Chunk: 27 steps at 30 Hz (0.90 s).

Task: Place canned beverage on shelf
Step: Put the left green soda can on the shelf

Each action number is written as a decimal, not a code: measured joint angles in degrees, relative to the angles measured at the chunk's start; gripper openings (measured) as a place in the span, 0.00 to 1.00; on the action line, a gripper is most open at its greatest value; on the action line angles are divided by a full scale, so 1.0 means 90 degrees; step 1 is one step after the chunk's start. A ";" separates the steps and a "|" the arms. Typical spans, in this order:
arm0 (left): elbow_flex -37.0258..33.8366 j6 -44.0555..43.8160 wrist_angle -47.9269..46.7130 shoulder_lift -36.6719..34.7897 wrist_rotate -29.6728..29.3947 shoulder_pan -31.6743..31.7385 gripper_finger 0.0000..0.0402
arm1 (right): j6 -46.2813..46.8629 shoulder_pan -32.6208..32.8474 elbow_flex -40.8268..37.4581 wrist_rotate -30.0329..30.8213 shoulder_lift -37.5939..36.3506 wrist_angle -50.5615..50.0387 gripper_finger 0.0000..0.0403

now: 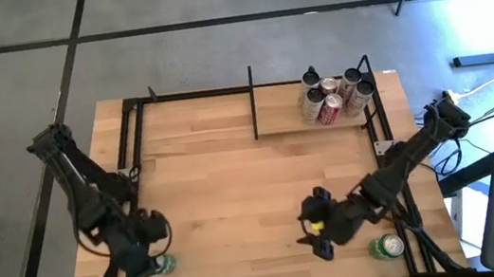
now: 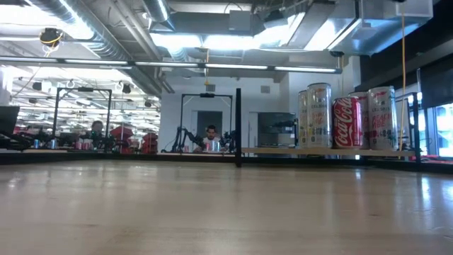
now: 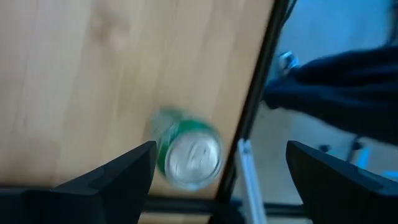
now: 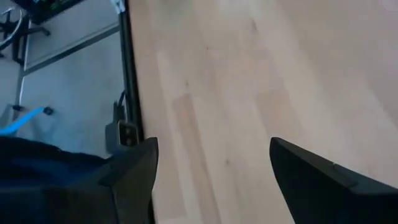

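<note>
A green can (image 1: 164, 262) stands upright on the tabletop at the near left corner; the left wrist view shows its silver top (image 3: 189, 154). My left gripper (image 1: 151, 245) is open just above and beside it, and its fingers (image 3: 221, 149) touch nothing. A second green can (image 1: 387, 246) stands at the near right corner. My right gripper (image 1: 316, 233) is open over bare wood to that can's left (image 4: 214, 144). The shelf (image 1: 277, 115), a light board in black rods, stands at the far right and carries several cans (image 1: 333, 98), which also show in the low view (image 2: 347, 117).
A black rod frame (image 1: 128, 144) runs along the tabletop's left, far and right edges; one rod (image 3: 249, 124) passes close beside the left green can. The middle of the tabletop (image 1: 234, 188) is bare wood. The shelf's left third holds nothing.
</note>
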 joint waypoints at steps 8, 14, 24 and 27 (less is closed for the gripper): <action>0.0000 -0.0854 -0.0271 0.0728 -0.0061 -0.0784 0.86 | 0.0325 0.0629 -0.0009 0.0483 0.0002 -0.0027 0.73; 0.0000 -0.0733 -0.0364 0.1281 -0.0067 -0.0838 0.86 | 0.0460 0.0648 -0.0009 0.0331 0.0002 0.0000 0.73; -0.0138 -0.0342 -0.0273 0.1823 0.0044 -0.0821 0.86 | 0.0449 0.0633 -0.0007 0.0148 0.0000 0.0075 0.73; -0.0347 -0.0198 -0.0040 0.1873 0.0171 -0.0702 0.85 | 0.0433 0.0633 -0.0007 0.0150 0.0000 0.0071 0.73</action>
